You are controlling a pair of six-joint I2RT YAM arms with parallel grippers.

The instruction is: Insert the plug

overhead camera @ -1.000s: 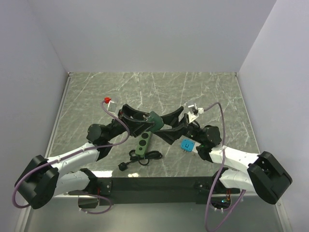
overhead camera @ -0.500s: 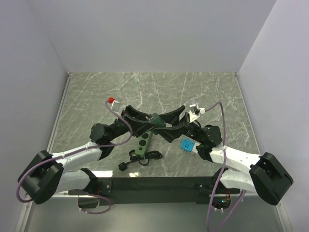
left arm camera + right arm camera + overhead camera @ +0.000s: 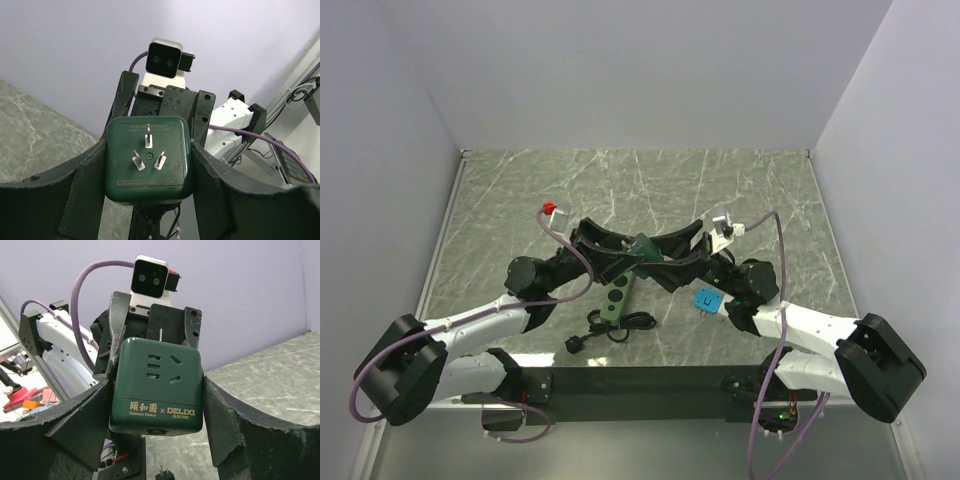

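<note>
A dark green cube plug (image 3: 642, 246) hangs in the air between my two grippers at the table's middle. My left gripper (image 3: 626, 254) is shut on it; in the left wrist view (image 3: 148, 147) the cube's three metal prongs (image 3: 148, 152) face the camera. My right gripper (image 3: 661, 262) is also shut on it; in the right wrist view (image 3: 157, 385) the cube's socket face (image 3: 159, 367) shows. A dark green power strip (image 3: 617, 292) lies on the marble table just below and to the left of the cube.
The strip's black cord coils in front of it and ends in a black plug (image 3: 576, 345), which also shows low in the right wrist view (image 3: 161, 473). White walls close the table on three sides. A blue tag (image 3: 707, 297) lies on the table beside the right arm.
My left arm has shifted a little to the right and away over the second. The cube stays held between both grippers at nearly the same spot.
</note>
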